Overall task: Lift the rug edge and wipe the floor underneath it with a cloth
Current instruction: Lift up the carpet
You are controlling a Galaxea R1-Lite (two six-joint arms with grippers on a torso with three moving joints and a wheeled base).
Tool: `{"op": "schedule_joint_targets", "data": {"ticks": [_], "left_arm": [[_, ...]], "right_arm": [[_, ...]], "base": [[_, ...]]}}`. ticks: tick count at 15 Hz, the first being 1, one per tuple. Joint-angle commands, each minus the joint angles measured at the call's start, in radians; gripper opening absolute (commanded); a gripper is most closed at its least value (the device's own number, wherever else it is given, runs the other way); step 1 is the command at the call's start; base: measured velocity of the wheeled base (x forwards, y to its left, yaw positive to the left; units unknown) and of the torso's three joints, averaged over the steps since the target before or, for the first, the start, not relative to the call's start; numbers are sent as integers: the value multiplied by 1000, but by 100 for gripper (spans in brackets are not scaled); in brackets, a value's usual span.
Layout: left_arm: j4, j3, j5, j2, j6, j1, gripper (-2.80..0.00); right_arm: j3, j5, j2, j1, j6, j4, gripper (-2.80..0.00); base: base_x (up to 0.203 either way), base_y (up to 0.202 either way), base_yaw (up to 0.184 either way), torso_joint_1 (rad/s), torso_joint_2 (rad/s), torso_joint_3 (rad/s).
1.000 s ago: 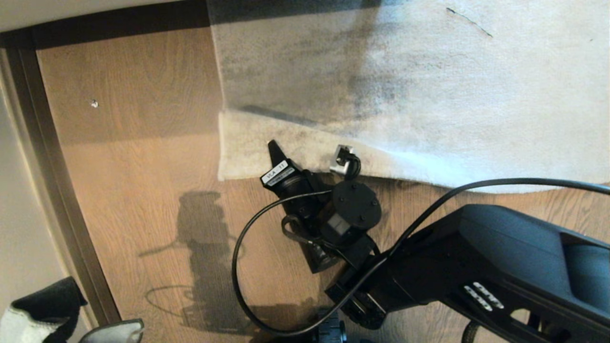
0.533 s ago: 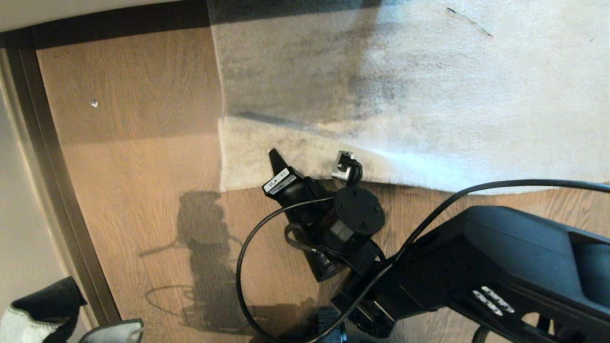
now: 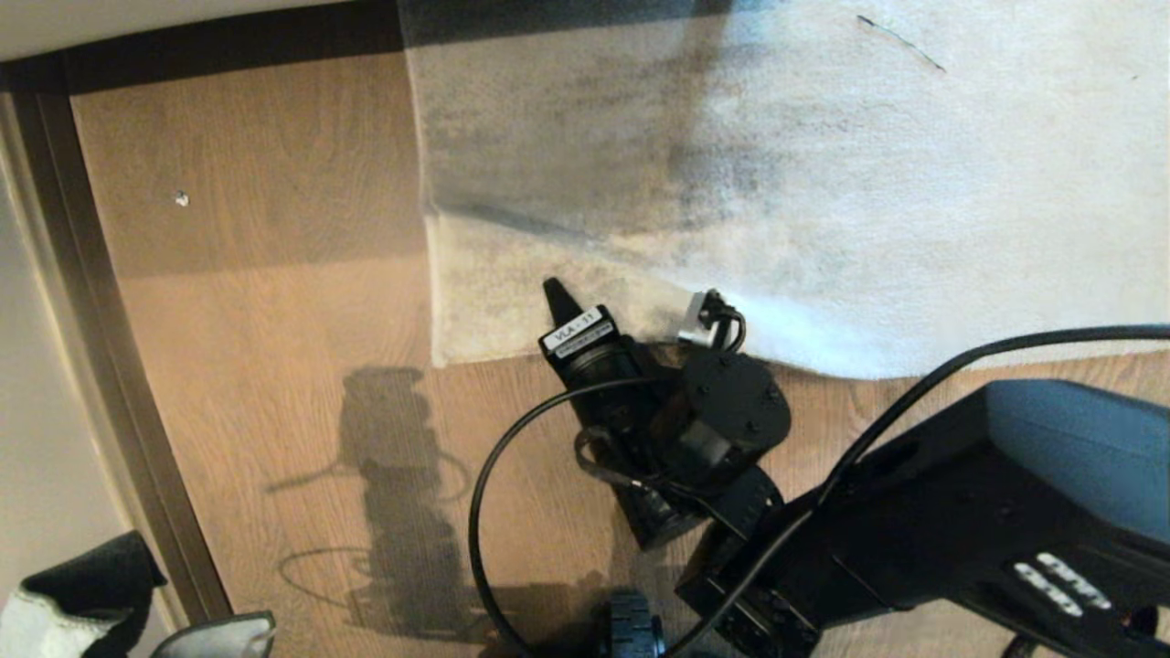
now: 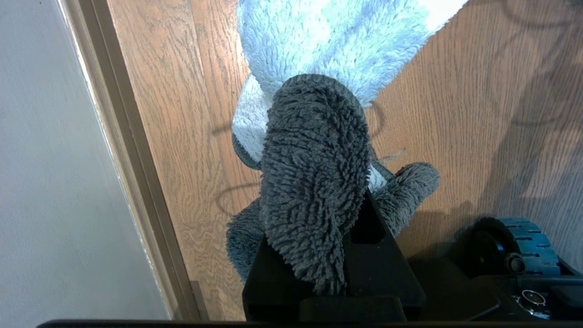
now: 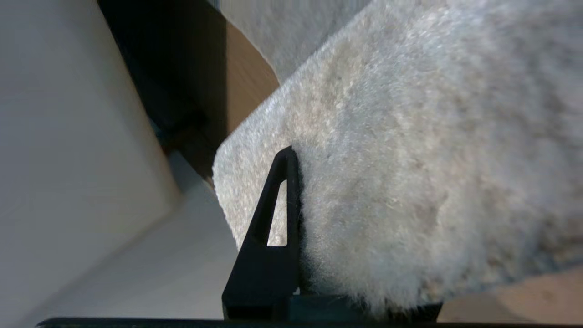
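Near the skirting, right pincer (image 3: 585, 315) grips the rug edge (image 3: 494, 302)

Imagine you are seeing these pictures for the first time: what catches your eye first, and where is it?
The right gripper stands out mid-scene, its fingers shut on the rug edge, near the corner of the light grey rug. At the lower left by the skirting strip, the left gripper clamps a fluffy grey and white cloth over the wood floor.

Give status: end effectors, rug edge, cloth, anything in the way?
Right end effector shut on the rug edge, raised off the floor. Left end effector parked low, shut on the cloth. No obstruction visible.
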Motion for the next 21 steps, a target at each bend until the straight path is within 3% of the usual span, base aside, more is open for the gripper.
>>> {"op": "schedule_joint_targets", "data": {"ticks": [1, 6, 14, 21], "left_arm": [[-1, 0, 1, 0, 0, 0, -280], [-1, 0, 1, 0, 0, 0, -280], [-1, 0, 1, 0, 0, 0, -280], [-1, 0, 1, 0, 0, 0, -280]], "right_arm": [[38, -3, -57, -3, 40, -40, -280], [161, -4, -158, -35, 159, -43, -280], [166, 3, -198, -141, 185, -41, -280], [207, 6, -226, -182, 187, -38, -280]], "base": [[0, 0, 0, 0, 0, 0], [0, 0, 0, 0, 0, 0], [0, 0, 0, 0, 0, 0], [0, 0, 0, 0, 0, 0]]}}
